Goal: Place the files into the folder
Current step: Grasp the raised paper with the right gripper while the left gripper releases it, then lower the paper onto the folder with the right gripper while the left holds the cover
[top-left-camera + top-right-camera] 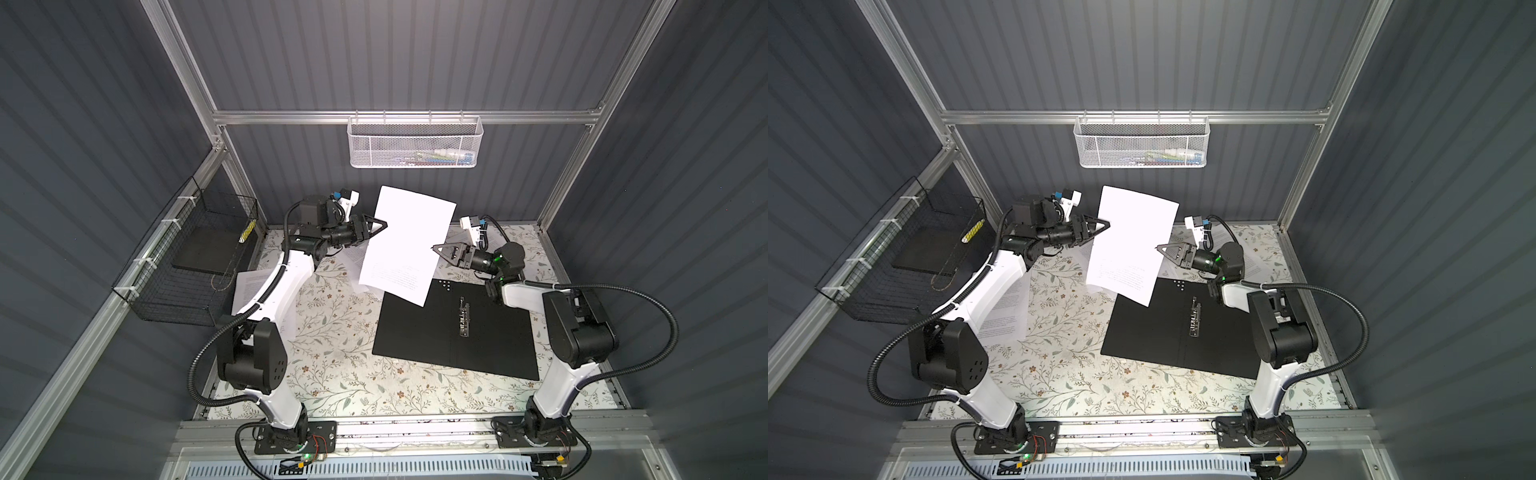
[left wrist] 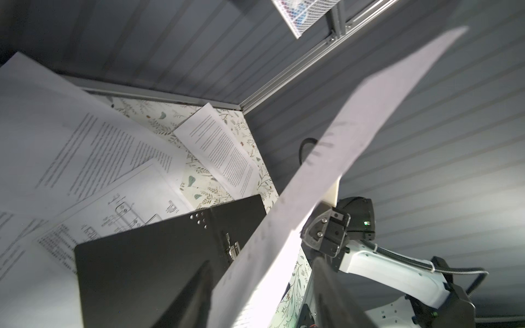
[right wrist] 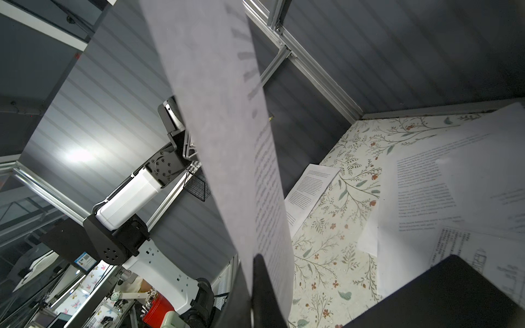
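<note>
One white printed sheet of the files (image 1: pixel 407 241) (image 1: pixel 1131 241) hangs tilted in the air above the far edge of the folder. My right gripper (image 1: pixel 434 247) (image 3: pixel 252 261) is shut on its right edge. At its left edge my left gripper (image 1: pixel 382 226) (image 2: pixel 264 284) is open, one jaw on either side of the paper (image 2: pixel 341 142). The folder (image 1: pixel 415 332) (image 1: pixel 1150 332) lies open on the table, black inside up, with its metal clip (image 1: pixel 463 316) at the spine. More sheets lie on the table behind it (image 2: pixel 85 147) (image 3: pixel 454 184), one with line drawings (image 2: pixel 127 204).
Another sheet (image 1: pixel 249 291) lies under my left arm. A black wire basket (image 1: pixel 191 257) hangs on the left wall. A white mesh basket (image 1: pixel 413 143) hangs on the back rail. A floral cloth (image 1: pixel 332 374) covers the table.
</note>
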### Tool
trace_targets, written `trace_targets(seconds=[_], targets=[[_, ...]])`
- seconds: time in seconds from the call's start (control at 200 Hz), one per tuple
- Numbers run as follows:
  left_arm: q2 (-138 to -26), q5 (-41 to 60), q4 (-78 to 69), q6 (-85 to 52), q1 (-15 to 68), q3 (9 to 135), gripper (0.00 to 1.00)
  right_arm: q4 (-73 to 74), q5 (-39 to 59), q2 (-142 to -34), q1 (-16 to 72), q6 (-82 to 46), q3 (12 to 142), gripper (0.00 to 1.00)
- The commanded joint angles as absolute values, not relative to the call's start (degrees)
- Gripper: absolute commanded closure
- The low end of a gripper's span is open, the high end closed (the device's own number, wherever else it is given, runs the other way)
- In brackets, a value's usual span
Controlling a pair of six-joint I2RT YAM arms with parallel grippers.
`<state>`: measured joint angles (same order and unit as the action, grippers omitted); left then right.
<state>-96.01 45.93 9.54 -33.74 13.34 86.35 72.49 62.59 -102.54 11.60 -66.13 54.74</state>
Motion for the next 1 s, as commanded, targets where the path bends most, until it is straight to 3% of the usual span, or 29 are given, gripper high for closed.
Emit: trace_targets(seconds=[0.0,0.1,0.2,0.285,0.405,0.51,0.745,0.995], targets=[[-92.2,37.6,18.0,-27.1,13.6,82.7,0.17,67.2,60.3,-96.2,9.0,-65.3,53.5,1.00],[-90.2,26.7,23.6,-22.8,17.6,80.5,0.10,60.6,60.2,-92.4,6.6,-66.4,52.4,1.00],[-90.3,12.9,28.1,-19.1,26.0,78.5,0.08,56.3,59.3,-88.1,3.3,-68.3,49.5,1.00],[-92.6,9.1,27.3,-18.8,32.3,76.8,0.08,47.9,57.9,-82.8,0.6,-65.3,47.2,1.00],[-99.8,2.6,28.3,-17.4,41.9,79.1,0.08,20.5,51.4,-72.2,-1.6,-50.2,48.1,1.00],[-107.0,-2.5,30.3,-16.6,48.1,84.6,0.08,12.4,49.5,-66.2,-3.9,-47.8,47.9,1.00],[-115.4,-5.6,29.6,-16.4,51.8,88.2,0.08,-3.6,45.3,-57.2,-8.9,-42.2,48.9,1.00],[-119.6,-14.2,31.4,-19.0,52.1,89.0,0.06,-4.8,46.4,-55.8,-9.2,-41.7,48.2,1.00]])
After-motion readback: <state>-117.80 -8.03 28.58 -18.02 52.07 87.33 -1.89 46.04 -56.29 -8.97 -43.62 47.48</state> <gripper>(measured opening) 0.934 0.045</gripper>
